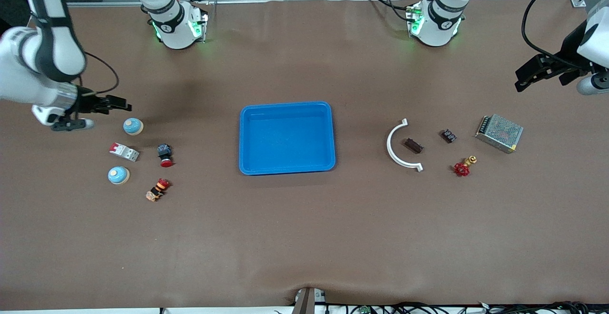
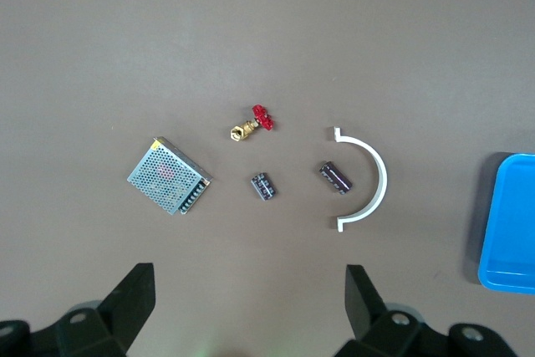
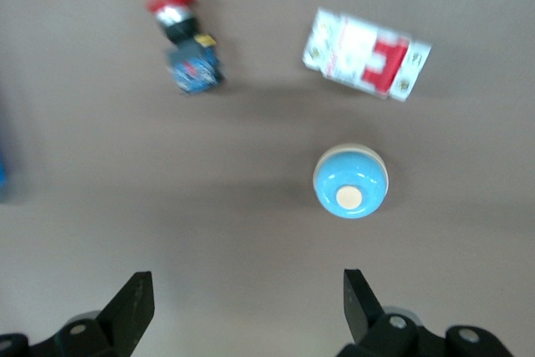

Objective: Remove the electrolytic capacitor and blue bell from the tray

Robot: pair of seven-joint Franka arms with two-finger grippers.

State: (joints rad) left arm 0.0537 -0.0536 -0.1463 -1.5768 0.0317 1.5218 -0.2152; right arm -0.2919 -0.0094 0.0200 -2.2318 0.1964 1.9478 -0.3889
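Two blue dome bells lie toward the right arm's end of the table, one (image 1: 133, 126) farther from the front camera and one (image 1: 118, 175) nearer. My right gripper (image 1: 119, 104) hangs open and empty beside the farther bell (image 3: 350, 181); its jaws (image 3: 249, 303) stand wide apart over bare table. A dark cylindrical capacitor (image 1: 413, 145) lies inside a white curved piece (image 1: 397, 145), with a second small dark capacitor (image 1: 448, 136) close by. My left gripper (image 1: 525, 77) is open and empty, up above the table near the metal box. Its wrist view shows both capacitors (image 2: 335, 177) (image 2: 263, 186) ahead of its gripper (image 2: 251, 298).
A blue tray (image 1: 247, 138) sits mid-table. Near the bells lie a red-and-white breaker (image 1: 124, 152), a red push button (image 1: 165, 154) and an orange-red button (image 1: 157, 190). A red-handled brass valve (image 1: 464, 166) and a perforated metal box (image 1: 499, 133) lie near the capacitors.
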